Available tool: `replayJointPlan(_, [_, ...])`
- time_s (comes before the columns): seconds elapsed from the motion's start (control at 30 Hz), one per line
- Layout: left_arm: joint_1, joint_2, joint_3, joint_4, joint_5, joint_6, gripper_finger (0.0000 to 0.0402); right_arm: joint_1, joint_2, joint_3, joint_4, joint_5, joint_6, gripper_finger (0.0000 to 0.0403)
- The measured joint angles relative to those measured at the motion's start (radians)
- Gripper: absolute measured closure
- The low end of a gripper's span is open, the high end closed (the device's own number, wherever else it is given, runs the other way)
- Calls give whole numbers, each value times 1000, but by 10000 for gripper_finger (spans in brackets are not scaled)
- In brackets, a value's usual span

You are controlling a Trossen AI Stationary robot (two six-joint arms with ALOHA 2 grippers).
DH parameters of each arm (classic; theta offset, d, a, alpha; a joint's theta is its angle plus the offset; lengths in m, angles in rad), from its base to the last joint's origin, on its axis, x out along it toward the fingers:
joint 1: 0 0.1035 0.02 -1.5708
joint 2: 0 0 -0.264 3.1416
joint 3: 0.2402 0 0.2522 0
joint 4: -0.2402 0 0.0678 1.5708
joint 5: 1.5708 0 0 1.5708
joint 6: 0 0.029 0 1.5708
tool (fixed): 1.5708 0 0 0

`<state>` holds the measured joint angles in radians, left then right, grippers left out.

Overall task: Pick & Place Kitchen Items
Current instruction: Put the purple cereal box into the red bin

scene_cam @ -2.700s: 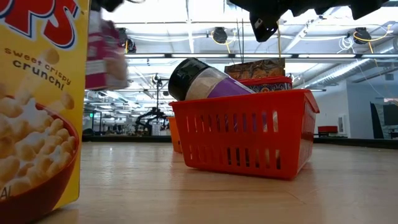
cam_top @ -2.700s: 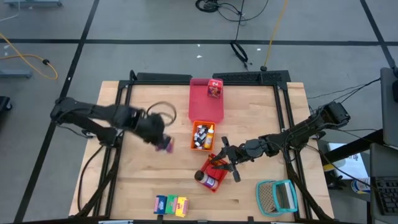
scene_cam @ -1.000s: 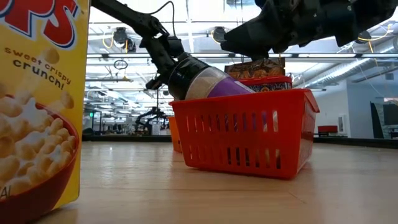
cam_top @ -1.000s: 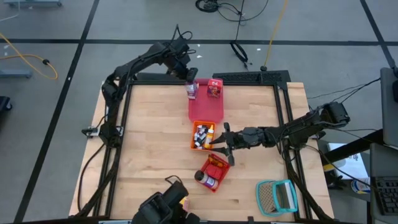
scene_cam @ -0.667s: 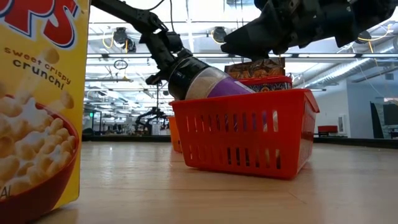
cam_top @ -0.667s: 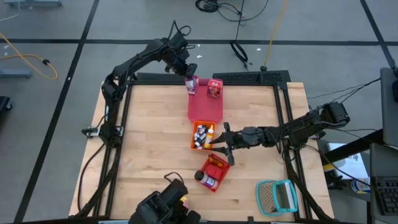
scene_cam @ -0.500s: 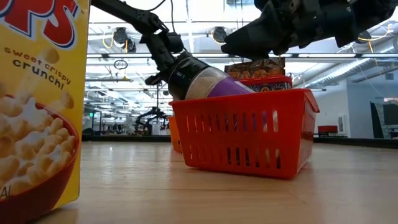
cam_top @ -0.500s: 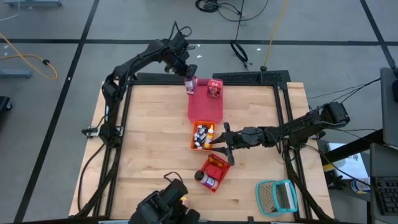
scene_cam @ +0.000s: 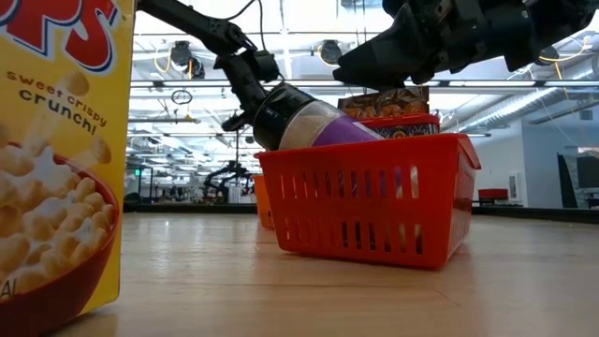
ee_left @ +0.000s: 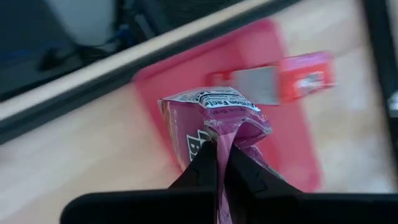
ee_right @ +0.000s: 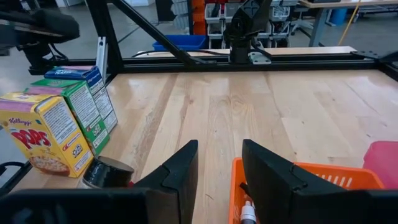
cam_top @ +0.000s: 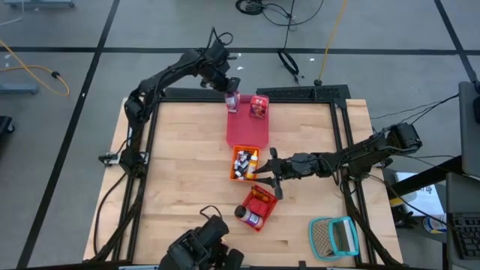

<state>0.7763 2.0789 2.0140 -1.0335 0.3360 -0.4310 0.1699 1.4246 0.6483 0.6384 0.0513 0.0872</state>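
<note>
High view: left gripper (cam_top: 231,94) at far pink tray (cam_top: 247,131), placing.
Clamped on pink bag (ee_left: 214,127) by top fold, hanging upright beside red carton (cam_top: 259,106); right gripper (ee_right: 214,163) parted, empty.

On the wooden table (cam_top: 180,187) we see a pink tray (cam_top: 247,131) at 12 o'clock, an orange basket (cam_top: 234,154) at centre, a red basket (cam_top: 266,204) below it, and a teal-framed mesh item (cam_top: 334,236) at 4 o'clock.

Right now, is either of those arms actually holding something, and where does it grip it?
The left gripper pinches the pink bag by its folded top seam, over the pink tray. The right gripper is open, empty.
</note>
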Motion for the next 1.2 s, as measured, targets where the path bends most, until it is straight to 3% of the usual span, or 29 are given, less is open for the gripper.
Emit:
replayJointPlan(0.13, [7,-3,0,-8,-50,4,396,0,0,0,0,0,-2,287])
replayJointPlan(0.87, [6,80,1,16,-50,1,386,0,1,0,-17,0,-5,287])
replayJointPlan(1.2, [10,80,1,29,-78,-18,305,0,1,0,-23,0,-5,287])
